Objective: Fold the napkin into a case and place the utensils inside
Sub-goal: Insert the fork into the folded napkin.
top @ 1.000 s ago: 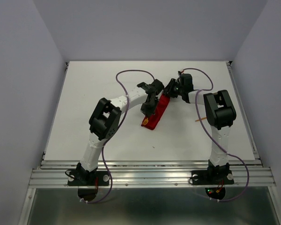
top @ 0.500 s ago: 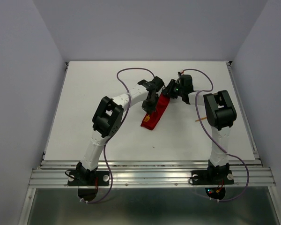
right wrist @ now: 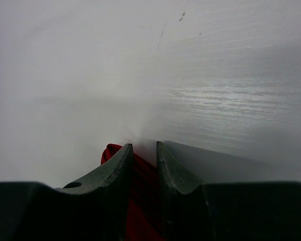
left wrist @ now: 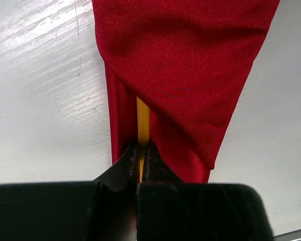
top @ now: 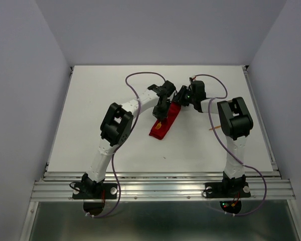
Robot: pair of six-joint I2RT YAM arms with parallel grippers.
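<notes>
Napkin case (top: 163, 125) wants its 1 o'clock end pinned by the right gripper (right wrist: 144, 150), narrowly nipping its cloth, while the left gripper (left wrist: 140, 153), pinching an orange utensil (left wrist: 142, 119), slides it straight in.

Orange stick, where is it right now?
In the left wrist view the stick is pinched in the left gripper, its far end slipped into a fold of the red case, mid-table.
</notes>
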